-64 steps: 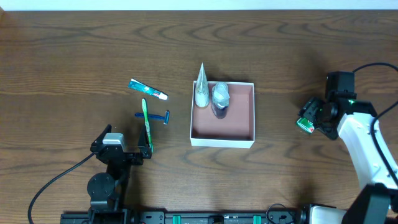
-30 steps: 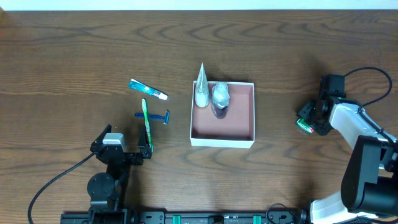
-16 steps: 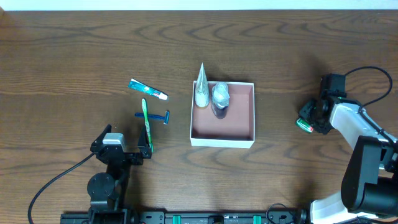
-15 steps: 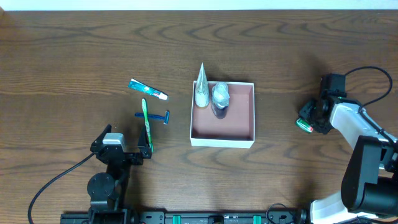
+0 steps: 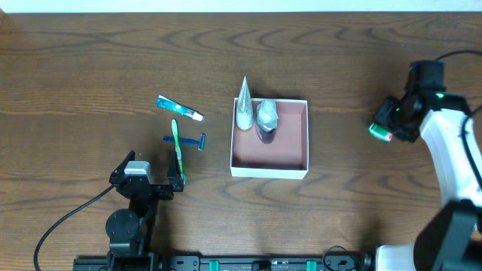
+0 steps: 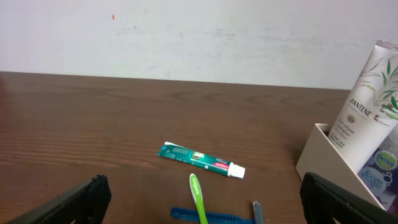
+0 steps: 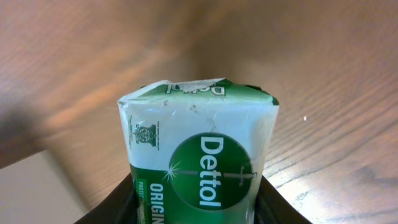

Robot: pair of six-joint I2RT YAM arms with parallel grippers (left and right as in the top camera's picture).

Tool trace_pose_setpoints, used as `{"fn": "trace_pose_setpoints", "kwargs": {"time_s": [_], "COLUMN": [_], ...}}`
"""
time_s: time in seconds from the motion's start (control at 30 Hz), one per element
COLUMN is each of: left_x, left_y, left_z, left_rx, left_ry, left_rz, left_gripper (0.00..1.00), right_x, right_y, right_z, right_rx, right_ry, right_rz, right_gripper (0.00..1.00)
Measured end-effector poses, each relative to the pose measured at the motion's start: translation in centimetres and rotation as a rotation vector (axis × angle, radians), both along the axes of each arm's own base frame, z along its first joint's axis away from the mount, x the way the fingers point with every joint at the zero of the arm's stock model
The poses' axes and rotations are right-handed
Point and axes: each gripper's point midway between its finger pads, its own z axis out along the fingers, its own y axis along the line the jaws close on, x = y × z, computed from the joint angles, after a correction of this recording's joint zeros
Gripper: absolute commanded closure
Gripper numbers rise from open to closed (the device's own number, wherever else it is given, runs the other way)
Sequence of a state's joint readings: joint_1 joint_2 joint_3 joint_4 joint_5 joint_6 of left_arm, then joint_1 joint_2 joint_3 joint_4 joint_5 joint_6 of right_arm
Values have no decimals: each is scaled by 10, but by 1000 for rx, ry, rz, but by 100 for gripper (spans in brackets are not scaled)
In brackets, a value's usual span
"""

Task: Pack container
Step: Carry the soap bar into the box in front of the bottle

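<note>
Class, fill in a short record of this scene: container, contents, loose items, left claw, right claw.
Container: open box, mid-table
Contents: Pantene tube, bottle
Loose items: toothpaste, toothbrush, razor, left of container
Left claw: open, empty
Right claw: shut on soap, right of container

The soap (image 7: 202,168) runs off the bottom edge, the right fingers (image 7: 118,208) mere dark slivers beside it; the table (image 7: 323,74) beyond is blurred. Between the left fingers (image 6: 87,196), razor (image 6: 214,216) and toothbrush (image 6: 198,196) are cropped below; ahead-right, the container (image 6: 323,158) is cut off.
</note>
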State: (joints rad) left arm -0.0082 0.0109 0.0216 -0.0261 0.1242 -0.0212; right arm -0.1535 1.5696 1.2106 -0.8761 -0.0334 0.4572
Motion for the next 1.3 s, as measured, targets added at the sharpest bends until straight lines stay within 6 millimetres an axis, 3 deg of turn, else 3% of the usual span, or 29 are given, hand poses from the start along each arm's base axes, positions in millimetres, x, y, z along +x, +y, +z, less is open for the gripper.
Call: {"fn": "trace_pose_setpoints", "kwargs": {"time_s": [0.1, 0.2, 0.33, 0.43, 0.6, 0.73, 1.0, 1.3], "left_x": [0, 0, 0, 0, 0, 0, 0, 0], "left_y": [0, 0, 0, 0, 0, 0, 0, 0], "left_z": [0, 0, 0, 0, 0, 0, 0, 0], "left_rx": [0, 0, 0, 0, 0, 0, 0, 0], "left_ry": [0, 0, 0, 0, 0, 0, 0, 0], "left_rz": [0, 0, 0, 0, 0, 0, 0, 0], "left_gripper": [2, 2, 2, 2, 2, 2, 2, 2], "right_x": [3, -1, -14, -25, -45, -59, -73, -62], "right_y": [22, 58, 112, 152, 203, 228, 266, 292], "right_z": [35, 64, 88, 95, 94, 91, 75, 28], "right_rx": [27, 63, 97, 117, 93, 39, -111, -189], "right_ry": [-87, -169, -240, -256, -249, -249, -256, -200], "right_rz": [100, 233, 406, 522, 645, 687, 753, 702], "right_gripper": [78, 77, 77, 78, 78, 78, 78, 80]}}
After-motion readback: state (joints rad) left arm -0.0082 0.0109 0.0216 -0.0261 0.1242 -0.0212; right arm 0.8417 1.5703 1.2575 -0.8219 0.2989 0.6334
